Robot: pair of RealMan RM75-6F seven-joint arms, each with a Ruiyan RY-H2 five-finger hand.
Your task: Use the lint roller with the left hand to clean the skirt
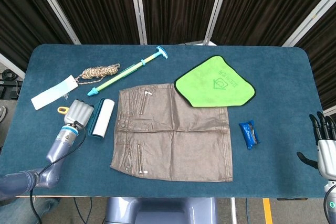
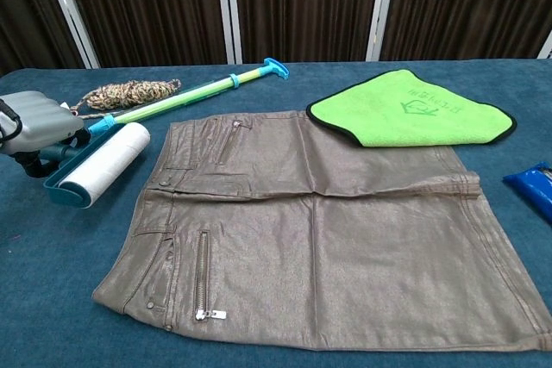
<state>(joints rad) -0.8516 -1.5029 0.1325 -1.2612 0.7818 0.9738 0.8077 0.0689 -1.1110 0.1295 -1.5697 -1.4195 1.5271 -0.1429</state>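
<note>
My left robot hand point(image 1: 81, 112) grips the handle of the white-barrelled lint roller with a teal frame point(image 1: 102, 117), and the roller lies on the blue-carpeted desk point(image 1: 273, 72) just left of the grey-brown leather-look skirt with zip pockets point(image 1: 173, 132), beside its waistband and, as far as I can tell, not touching it. From the chest view the same roller point(image 2: 99, 164) sits at the left edge with my left robot hand point(image 2: 33, 122) closed around its handle, the barrel pointing near and slightly left. The skirt point(image 2: 328, 230) is spread flat in the middle of the desk, waistband to the left. Far of it to the right lies a bright green square cloth with a dark border point(image 1: 214, 83), its near edge overlapping the skirt's far right corner. A long teal-and-green stick with a T-shaped end point(image 1: 127, 71) lies diagonally on the far left, with a coil of speckled rope point(image 1: 98, 71) and a white paper tag point(image 1: 54, 92) beyond it. A small blue packet point(image 1: 249, 134) rests right of the skirt. My right robot hand point(image 1: 325, 148) hangs at the near right edge, fingers spread apart, holding nothing.
</note>
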